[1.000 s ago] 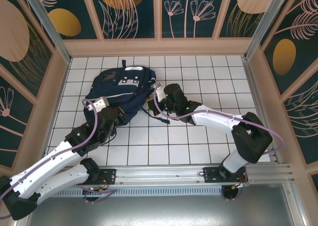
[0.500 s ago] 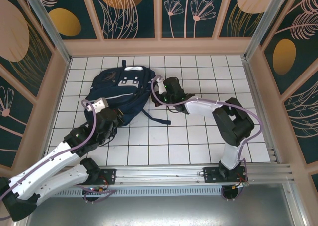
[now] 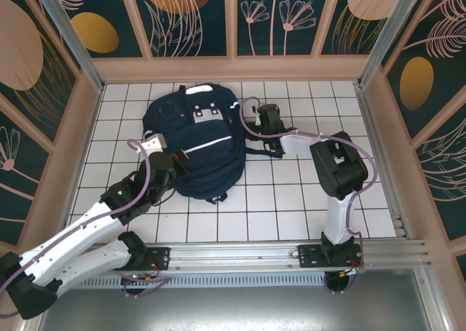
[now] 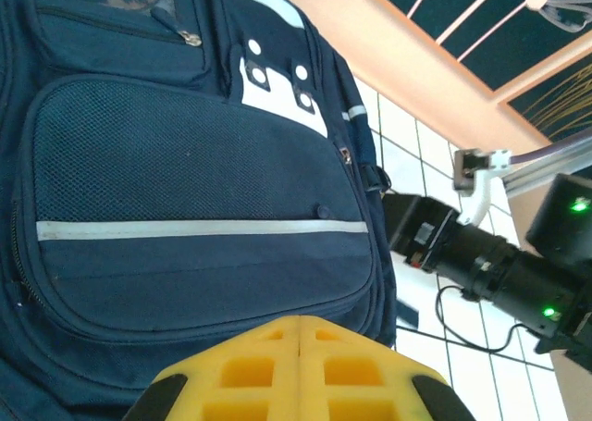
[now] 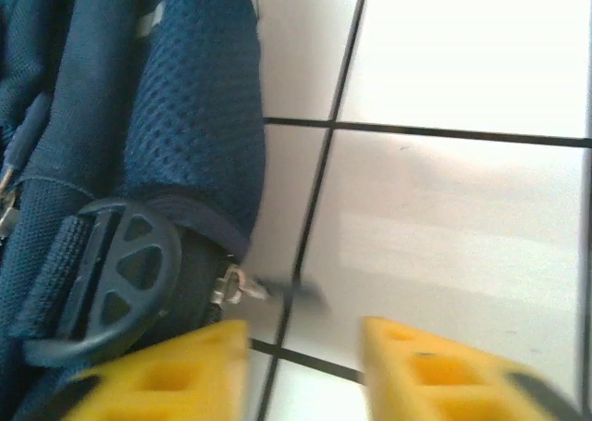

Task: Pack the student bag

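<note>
The student bag (image 3: 200, 153), a large navy backpack, lies flat and front-up on the white tiled floor, its white stripe (image 3: 207, 143) showing. My left gripper (image 3: 177, 169) is at its lower left edge. In the left wrist view the yellow fingers (image 4: 298, 330) are shut tip to tip against the front pocket (image 4: 185, 162), with nothing visible between them. My right gripper (image 3: 251, 124) is beside the bag's right edge. It stands open (image 5: 305, 347) over the tiles, with a metal zip pull (image 5: 236, 287) and a round plastic buckle (image 5: 102, 273) just ahead on the left.
Wooden walls (image 3: 233, 68) with dark flower panels close in the tiled floor (image 3: 291, 200) at the back and both sides. A metal rail (image 3: 291, 254) carrying the arm bases runs along the near edge. A thin black strap (image 3: 255, 150) trails right of the bag.
The bag has gone from bunched up to lying flat and spread toward the front. My right gripper has opened and drawn back to the bag's right edge. My left gripper shifted right.
</note>
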You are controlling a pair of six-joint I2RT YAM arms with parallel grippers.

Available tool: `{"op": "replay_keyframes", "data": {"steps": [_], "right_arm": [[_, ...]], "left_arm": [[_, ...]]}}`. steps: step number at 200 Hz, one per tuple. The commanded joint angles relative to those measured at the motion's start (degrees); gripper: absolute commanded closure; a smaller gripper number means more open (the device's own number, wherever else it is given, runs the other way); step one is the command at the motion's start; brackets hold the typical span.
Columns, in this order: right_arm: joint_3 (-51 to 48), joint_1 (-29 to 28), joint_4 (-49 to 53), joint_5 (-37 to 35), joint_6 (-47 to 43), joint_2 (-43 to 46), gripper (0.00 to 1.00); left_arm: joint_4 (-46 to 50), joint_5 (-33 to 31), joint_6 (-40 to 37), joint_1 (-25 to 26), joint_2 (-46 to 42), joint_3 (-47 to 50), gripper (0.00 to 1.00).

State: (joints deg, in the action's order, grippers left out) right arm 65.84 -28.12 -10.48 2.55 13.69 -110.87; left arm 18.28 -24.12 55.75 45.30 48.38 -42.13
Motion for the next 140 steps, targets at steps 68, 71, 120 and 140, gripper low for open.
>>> {"op": "replay_keyframes", "data": {"steps": [68, 71, 120, 140], "right_arm": [[-21.0, -0.2, -4.3, -21.5, 3.5, 32.7, 0.09], [-21.8, -0.1, -4.5, -22.7, 3.5, 34.0, 0.08], [-31.9, 5.5, -10.1, -27.0, 0.6, 48.1, 0.01], [-35.7, 6.2, -15.4, -27.6, -3.0, 46.8, 0.01]], "left_arm": [[-4.8, -12.3, -10.2, -2.9, 14.5, -2.9, 0.02], [-5.2, -13.1, -10.4, -3.1, 15.4, -3.1, 0.02], [-14.0, -24.8, -15.3, -8.5, 25.0, -4.3, 0.02], [-17.9, -28.4, -18.2, -11.9, 25.1, -2.3, 0.02]]}}
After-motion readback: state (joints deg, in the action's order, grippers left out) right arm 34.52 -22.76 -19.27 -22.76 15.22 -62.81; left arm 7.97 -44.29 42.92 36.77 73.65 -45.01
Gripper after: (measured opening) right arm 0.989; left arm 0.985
